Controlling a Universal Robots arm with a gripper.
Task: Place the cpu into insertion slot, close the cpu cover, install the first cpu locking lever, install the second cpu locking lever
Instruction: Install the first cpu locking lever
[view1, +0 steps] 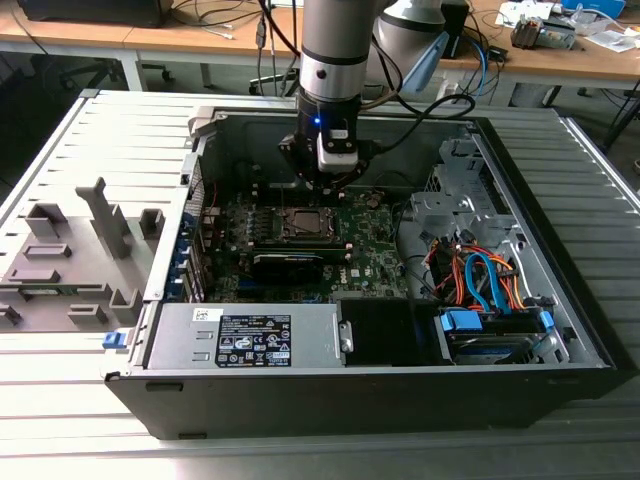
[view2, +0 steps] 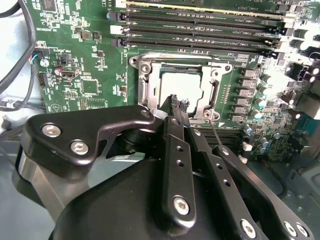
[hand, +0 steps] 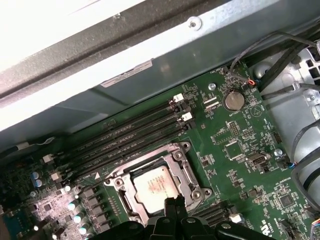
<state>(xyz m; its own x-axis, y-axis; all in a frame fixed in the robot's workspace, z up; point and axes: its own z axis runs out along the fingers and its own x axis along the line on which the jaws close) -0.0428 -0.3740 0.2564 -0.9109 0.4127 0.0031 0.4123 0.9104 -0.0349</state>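
An open computer case (view1: 560, 330) lies on a slatted grey table (view1: 90, 150), motherboard (hand: 235, 150) facing up. The cpu (hand: 157, 185) sits in the insertion slot (view2: 145, 82) with the cpu cover (view2: 212, 92) closed over its edges. My gripper (view2: 179, 102) hovers above the slot, fingers together, seemingly empty. Judging by that, a locking lever is the step: press steadily, beside the slot

Open computer case (view1: 590, 330) – power supply (view1: 245, 335), orange-blue cables (view1: 485, 280), coin battery (hand: 233, 100).
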